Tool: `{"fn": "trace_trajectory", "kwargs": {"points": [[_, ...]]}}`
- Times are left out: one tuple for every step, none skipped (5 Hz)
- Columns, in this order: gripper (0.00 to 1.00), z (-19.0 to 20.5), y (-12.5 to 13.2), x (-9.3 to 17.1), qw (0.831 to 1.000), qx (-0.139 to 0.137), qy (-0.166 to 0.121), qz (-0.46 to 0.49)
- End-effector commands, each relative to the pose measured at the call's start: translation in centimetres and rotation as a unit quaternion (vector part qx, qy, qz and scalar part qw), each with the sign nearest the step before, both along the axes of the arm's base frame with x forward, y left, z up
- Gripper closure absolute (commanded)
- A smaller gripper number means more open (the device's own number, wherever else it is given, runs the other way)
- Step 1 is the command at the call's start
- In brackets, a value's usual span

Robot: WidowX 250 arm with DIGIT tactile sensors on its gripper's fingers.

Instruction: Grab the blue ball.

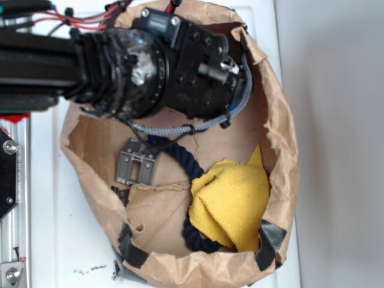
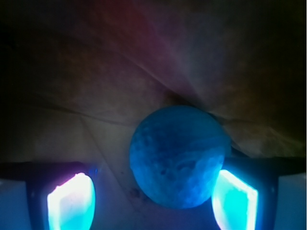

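Blue ball is the thing to grab, but start with the biggest thing: a white worktop (image 1: pixel 60 240) holds a big brown paper bag (image 1: pixel 282 138) with torn, rolled-down sides and dark tape on its rim. The black robot arm (image 1: pixel 120 66) reaches in from the left and dips into the top part of the bag, with a gray braided cable (image 1: pixel 174 129) looping under it. Next in size is a yellow cloth (image 1: pixel 231 201), bunched up low on the right side of the bag. A dark navy rope (image 1: pixel 180 157) curls beside the cloth and partly goes under it. A small metal bracket (image 1: pixel 137 163) lies flat on the bag floor, left of the rope. Smallest is the blue ball (image 2: pixel 178 155) (you can only see it in the wrist view; the arm hides it in the other one). It sits on the brown paper between the gripper (image 2: pixel 152 196) jaws. The jaws are apart: the right glowing pad (image 2: pixel 235 199) is right at the ball, and the left pad (image 2: pixel 71 201) is away from it.
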State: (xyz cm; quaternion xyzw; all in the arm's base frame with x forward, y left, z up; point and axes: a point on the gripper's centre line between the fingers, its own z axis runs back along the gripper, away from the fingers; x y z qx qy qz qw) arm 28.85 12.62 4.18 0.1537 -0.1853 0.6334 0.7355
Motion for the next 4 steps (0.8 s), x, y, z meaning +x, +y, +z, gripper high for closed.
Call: {"fn": "trace_trajectory", "kwargs": {"points": [[0.0,2.1,0.9,-0.9,0.999,0.029,-0.02,0.002],[1.0,2.1,0.6,-1.0,1.0,0.026,-0.014,0.005],[1.0,1.8,0.1,-1.4,0.999,0.047,-0.025,0.0],[1.0,1.6,-0.2,-1.6,0.998,0.059,-0.032,-0.003]]}}
